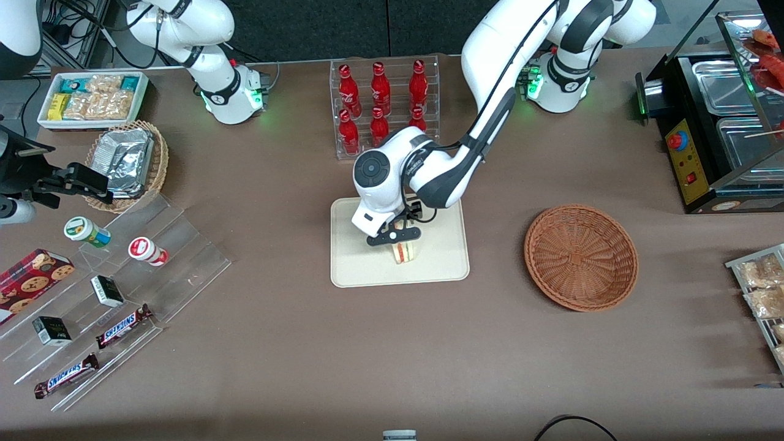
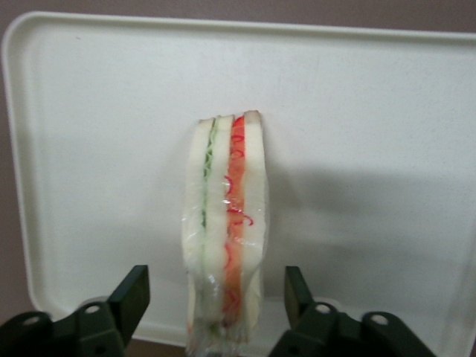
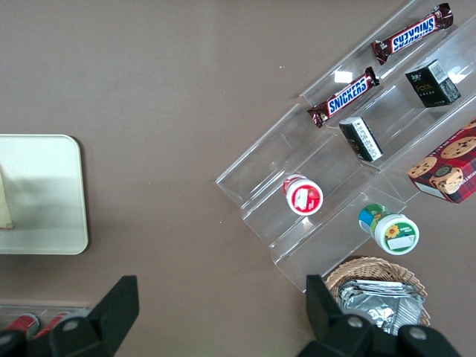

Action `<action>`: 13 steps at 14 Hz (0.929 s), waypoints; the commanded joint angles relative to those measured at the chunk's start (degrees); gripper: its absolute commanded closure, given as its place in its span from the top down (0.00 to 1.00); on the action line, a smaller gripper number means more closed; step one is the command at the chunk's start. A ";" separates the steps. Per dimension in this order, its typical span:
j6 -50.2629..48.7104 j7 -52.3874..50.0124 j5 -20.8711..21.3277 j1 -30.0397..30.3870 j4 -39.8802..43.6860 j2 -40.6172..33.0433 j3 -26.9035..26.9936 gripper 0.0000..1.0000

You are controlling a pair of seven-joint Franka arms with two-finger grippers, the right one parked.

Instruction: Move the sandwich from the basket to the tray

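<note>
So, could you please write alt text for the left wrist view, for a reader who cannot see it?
A plastic-wrapped sandwich with green and red filling layers stands on its edge on a cream tray. The gripper is just above it with its black jaws open, one on each side of the sandwich and clear of it.

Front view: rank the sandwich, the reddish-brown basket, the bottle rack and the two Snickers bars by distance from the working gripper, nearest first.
1. Sandwich: on the tray, between the gripper's open jaws.
2. Bottle rack: farther from the front camera.
3. Basket: toward the working arm's end.
4. Snickers bars: toward the parked arm's end.
</note>
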 commanded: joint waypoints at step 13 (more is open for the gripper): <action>-31.32 33.43 0.10 34.37 -6.98 -32.17 0.85 1.00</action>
